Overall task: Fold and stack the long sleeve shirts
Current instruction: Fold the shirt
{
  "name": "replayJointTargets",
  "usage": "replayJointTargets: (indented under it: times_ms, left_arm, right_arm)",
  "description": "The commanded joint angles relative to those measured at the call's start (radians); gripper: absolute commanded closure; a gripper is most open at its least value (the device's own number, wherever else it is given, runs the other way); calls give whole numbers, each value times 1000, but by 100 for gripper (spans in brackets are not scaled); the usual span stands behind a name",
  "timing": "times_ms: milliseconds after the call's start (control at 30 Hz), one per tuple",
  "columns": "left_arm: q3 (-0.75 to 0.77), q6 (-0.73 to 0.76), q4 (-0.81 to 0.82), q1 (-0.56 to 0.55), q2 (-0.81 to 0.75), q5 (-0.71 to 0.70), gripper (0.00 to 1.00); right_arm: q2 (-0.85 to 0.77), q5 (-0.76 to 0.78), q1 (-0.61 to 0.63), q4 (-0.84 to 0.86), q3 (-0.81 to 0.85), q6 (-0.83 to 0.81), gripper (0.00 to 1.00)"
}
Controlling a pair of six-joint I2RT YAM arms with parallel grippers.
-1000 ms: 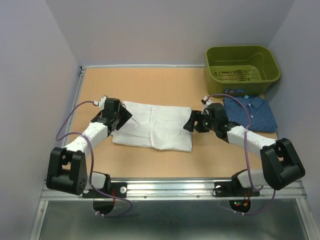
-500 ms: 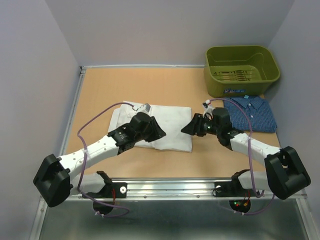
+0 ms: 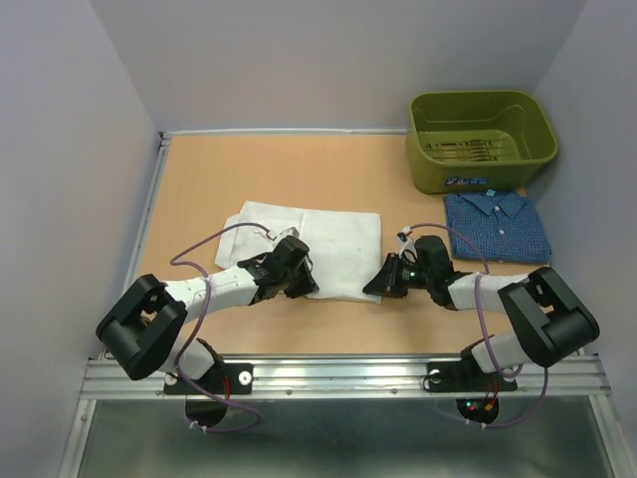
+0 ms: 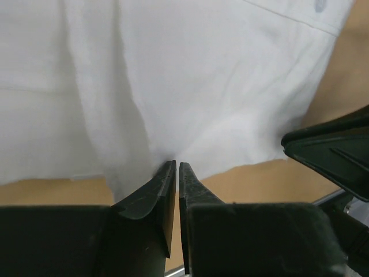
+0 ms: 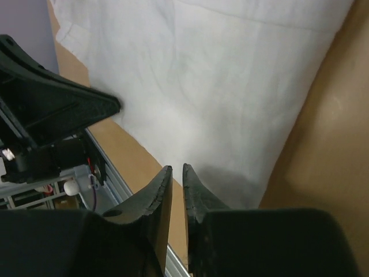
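Observation:
The white long sleeve shirt (image 3: 333, 239) lies flat in the middle of the table, and the dark blue one (image 3: 496, 227) rests folded at the right. My left gripper (image 3: 311, 290) sits low at the white shirt's near edge; in the left wrist view its jaws (image 4: 177, 164) stand almost together, just above the hem of the white cloth (image 4: 202, 86). My right gripper (image 3: 367, 290) is at the near right corner of the same shirt (image 5: 230, 86). Its jaws (image 5: 177, 167) are nearly together at that edge, with the cloth at their tips.
An olive-green bin (image 3: 428, 177) stands at the back right, just behind the blue shirt. Grey walls enclose the table on three sides. A metal rail (image 3: 338, 373) runs along the near edge behind the arm bases.
My left gripper swept from the white shirt's left end to its near edge. The right gripper dropped toward the near right corner. Both sets of jaws closed down.

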Motion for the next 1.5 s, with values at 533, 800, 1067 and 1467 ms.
replayJointTargets:
  times_ms: [533,800,1067,1467]
  left_arm:
    - [-135,13,57,155,-121,75,79]
    - [77,163,38,194,-138,-2,75]
    - [220,225,152,273,147,27,76]
    - [162,208,193,298,307,53,80]
  right_arm:
    - [-91,71,-3,-95,38,-19,80]
    - [34,68,-1,-28,236,-26,76]
    - [315,137,-12,209,302,6,76]
    - [401,42,-73,424,181,73,74]
